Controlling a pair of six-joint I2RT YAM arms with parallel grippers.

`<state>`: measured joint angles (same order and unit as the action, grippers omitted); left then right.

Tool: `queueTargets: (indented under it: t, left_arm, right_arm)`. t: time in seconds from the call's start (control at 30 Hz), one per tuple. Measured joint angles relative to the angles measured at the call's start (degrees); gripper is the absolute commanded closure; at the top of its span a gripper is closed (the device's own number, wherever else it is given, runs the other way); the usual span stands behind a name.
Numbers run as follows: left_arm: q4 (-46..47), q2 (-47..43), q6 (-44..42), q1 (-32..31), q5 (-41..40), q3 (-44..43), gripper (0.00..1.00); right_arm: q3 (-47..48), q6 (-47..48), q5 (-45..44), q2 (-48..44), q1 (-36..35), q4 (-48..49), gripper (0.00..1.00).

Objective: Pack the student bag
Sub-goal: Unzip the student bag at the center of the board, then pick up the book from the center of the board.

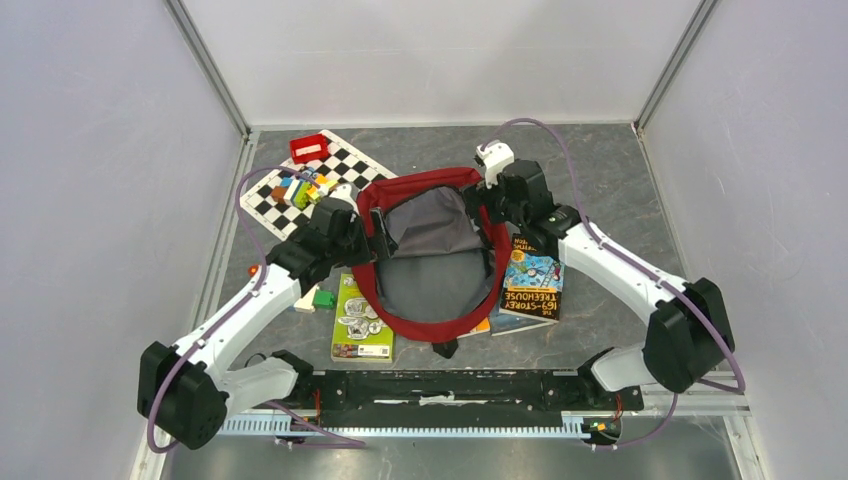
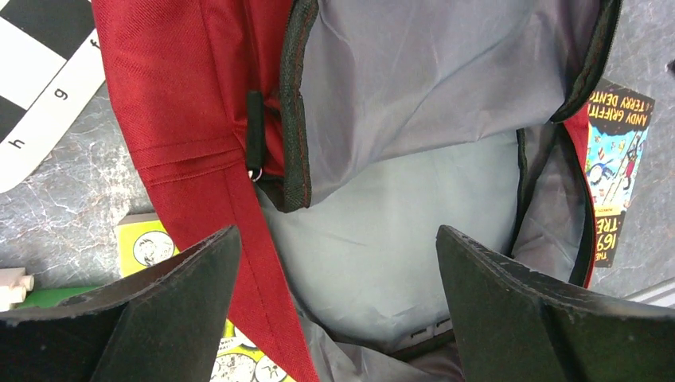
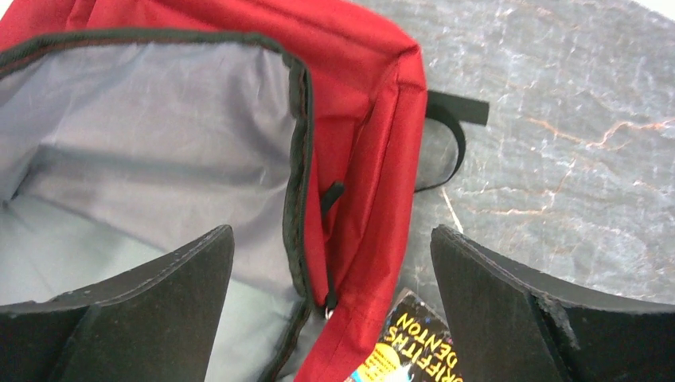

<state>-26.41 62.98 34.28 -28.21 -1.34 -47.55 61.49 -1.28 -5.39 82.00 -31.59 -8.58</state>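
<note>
The student bag [image 1: 430,190] lies open in the middle of the table, dark red with grey lining [image 1: 432,262] showing. My left gripper [image 1: 368,240] hovers open over the bag's left rim. In the left wrist view the left gripper [image 2: 336,232] spans the red edge [image 2: 183,95] and the lining, gripping nothing. My right gripper [image 1: 484,212] is open over the right rim. In the right wrist view the right gripper [image 3: 331,231] straddles the bag's red wall [image 3: 358,103] and black zipper edge [image 3: 296,159] without closing on them.
A green book [image 1: 362,318] lies by the bag's left side, a Treehouse book [image 1: 533,283] by its right, another book's edge [image 1: 490,326] beneath. A chessboard [image 1: 345,165] with coloured bricks [image 1: 303,188] and a small red box [image 1: 310,148] sit back left. A green brick [image 1: 323,298] lies near the left arm.
</note>
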Motion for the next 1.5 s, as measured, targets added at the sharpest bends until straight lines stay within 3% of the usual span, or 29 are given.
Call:
queueTargets:
  t: [0.13,0.23,0.37,0.47,0.77,1.0,1.23,1.5]
  left_arm:
    - [1.6,0.4,0.0,0.8,0.3,0.0,0.17]
    - [3.3,1.2,0.0,1.2,1.1,0.1,0.26]
    - [4.2,3.4,0.0,1.5,1.5,0.1,0.19]
    - [4.3,3.6,0.0,1.5,1.7,0.4,0.16]
    - [3.0,0.6,-1.6,1.6,3.1,1.0,0.03]
    - [1.9,-2.1,-4.0,4.0,7.7,1.0,0.00]
    - [1.3,-2.4,-5.2,9.9,17.7,1.0,0.00]
    - [0.7,-3.1,-6.7,12.4,22.8,1.0,0.00]
  right_arm:
    - [-4.0,-0.4,2.2,-3.3,0.0,-0.3,0.11]
    - [-6.8,-1.0,4.0,-5.3,0.0,-0.5,0.11]
    - [-7.8,-2.6,2.3,-5.8,0.3,-1.9,0.02]
    - [-10.4,-4.1,0.8,-8.1,2.8,-2.5,0.02]
    - [-25.4,-7.9,6.7,-20.3,24.6,-3.1,0.02]
    - [-37.9,-11.0,22.9,-24.1,40.0,3.5,0.02]
    - [-42.6,-15.8,35.5,-19.6,41.5,16.0,0.07]
    - [-42.6,-18.1,39.5,-11.2,41.6,26.5,0.16]
